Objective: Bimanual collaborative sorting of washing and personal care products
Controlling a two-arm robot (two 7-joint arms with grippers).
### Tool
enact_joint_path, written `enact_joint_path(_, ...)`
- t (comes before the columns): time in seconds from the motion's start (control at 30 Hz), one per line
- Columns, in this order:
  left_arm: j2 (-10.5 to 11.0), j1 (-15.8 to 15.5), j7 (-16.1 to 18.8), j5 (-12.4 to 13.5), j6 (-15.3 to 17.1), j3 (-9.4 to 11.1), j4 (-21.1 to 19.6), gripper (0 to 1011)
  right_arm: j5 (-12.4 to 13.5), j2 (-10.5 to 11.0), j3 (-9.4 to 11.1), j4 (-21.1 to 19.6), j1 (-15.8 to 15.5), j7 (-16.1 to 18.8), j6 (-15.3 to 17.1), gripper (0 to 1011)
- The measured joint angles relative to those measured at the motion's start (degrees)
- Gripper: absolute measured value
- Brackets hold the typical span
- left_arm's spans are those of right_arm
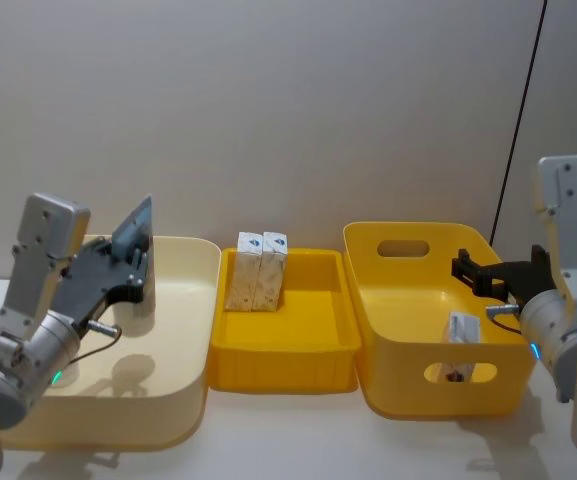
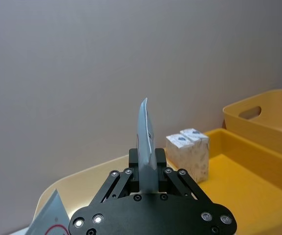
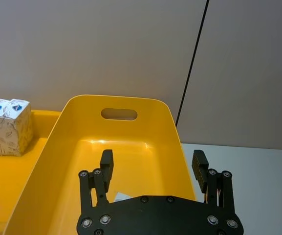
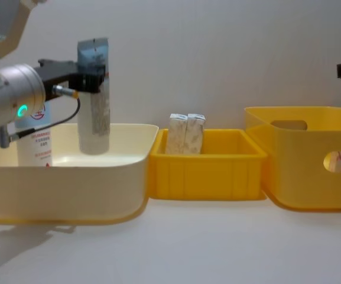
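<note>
My left gripper (image 1: 133, 268) is shut on a tall flat squeeze tube (image 4: 93, 100) with a light blue top, held upright over the cream bin (image 1: 190, 300). The wrist view shows this tube (image 2: 145, 147) edge-on between the jaws. A second tube (image 4: 33, 139) with a red logo stands in the cream bin behind my left arm. Two cream cartons (image 1: 256, 270) stand side by side at the back left of the low yellow tray (image 1: 303, 345). My right gripper (image 3: 153, 166) hangs open and empty over the tall yellow bin (image 1: 408, 395), where another carton (image 1: 463, 330) lies.
The three containers stand in a row on the white table (image 4: 205, 236): cream bin left, low tray in the middle, tall handled bin right. A grey wall stands close behind them. A black cable (image 1: 518, 110) runs down the wall at the right.
</note>
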Motion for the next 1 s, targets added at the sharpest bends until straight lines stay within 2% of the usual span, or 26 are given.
enact_joint_path(0.47, -0.3, -0.7, -1.4, -1.0, -1.4, -1.8, -5.0, 190, -0.3, 0.4, -0.5, 0.1, 0.1, 0.5, -0.5, 1001)
enact_joint_path(0.73, -0.3, -1.3, -2.5, -1.0, -1.5, -2.1, -7.7, 190, -1.0, 2.2, -2.6, 0.1, 0.3, 3.3, -2.5, 1001)
enact_joint_path(1.0, -0.8, -1.4, -3.3, -1.2, -1.4, -2.3, -9.0, 190, -0.7, 4.1, -4.4, -0.6, 0.3, 7.9, -4.5, 1001)
